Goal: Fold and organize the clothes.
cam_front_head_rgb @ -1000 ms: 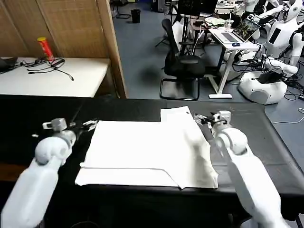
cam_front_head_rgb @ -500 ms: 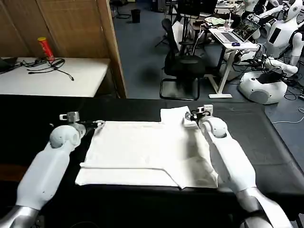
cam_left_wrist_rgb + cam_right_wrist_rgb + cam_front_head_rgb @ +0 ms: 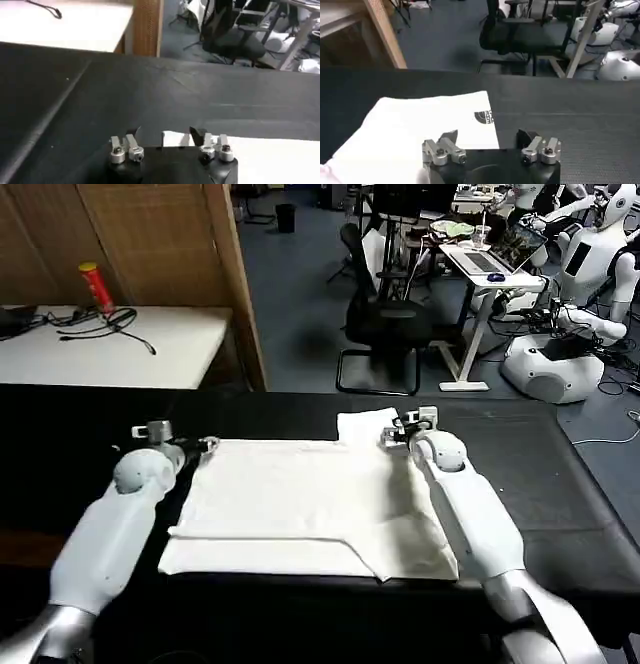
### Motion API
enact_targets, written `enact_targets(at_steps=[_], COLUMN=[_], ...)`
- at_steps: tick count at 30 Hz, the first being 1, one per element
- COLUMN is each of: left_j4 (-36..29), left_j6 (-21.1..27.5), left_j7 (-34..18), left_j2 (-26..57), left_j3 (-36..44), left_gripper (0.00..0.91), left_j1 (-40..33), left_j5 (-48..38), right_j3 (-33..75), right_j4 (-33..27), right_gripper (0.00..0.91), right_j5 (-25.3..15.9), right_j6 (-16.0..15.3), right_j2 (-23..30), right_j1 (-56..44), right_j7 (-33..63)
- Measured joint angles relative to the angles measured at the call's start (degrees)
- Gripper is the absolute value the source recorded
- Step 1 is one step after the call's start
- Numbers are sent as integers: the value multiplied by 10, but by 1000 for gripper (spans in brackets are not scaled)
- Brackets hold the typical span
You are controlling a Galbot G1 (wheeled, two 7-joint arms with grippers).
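Both hands are open at the far edge of the white T-shirt (image 3: 310, 499) lying flat on the black desk (image 3: 560, 484), left hand (image 3: 197, 446) at its far left corner, right hand (image 3: 398, 430) over the far right flap, and I judge this cloth light and limp, so I would pinch those corners.

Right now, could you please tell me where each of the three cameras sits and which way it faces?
Head view: on the robot's head, looking forward and down at the white cotton T-shirt on the black table; both white arms show.
Left wrist view: on the left arm, facing the shirt's edge past the open left gripper.
Right wrist view: on the right arm, facing the shirt's printed corner past the open right gripper.
All share the T-shirt.
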Motion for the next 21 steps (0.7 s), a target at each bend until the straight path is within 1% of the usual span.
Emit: enact_targets(at_steps=[4,8,16,21], left_j4=[-4,-6,-21,-38], left_j6=[2,3,2,4], left_j7=[3,3,2,-1], left_j2=[1,0,1,8], left_j3=[0,0,-10,-17], left_gripper=[78,49,10,0], left_j1=[5,6,9,15], left_j5=[0,0,-1,-8], right_j3=[1,2,9,8], right_j4=[1,2,10,28], right_gripper=[78,68,49,49], right_j5=[-1,-2,-5,-5], right_j6=[1,4,48,66], right_j2=[0,-1,-2,-12], right_j1=[-1,-2,-8,-18], right_j7=[-1,-1,-9,-23])
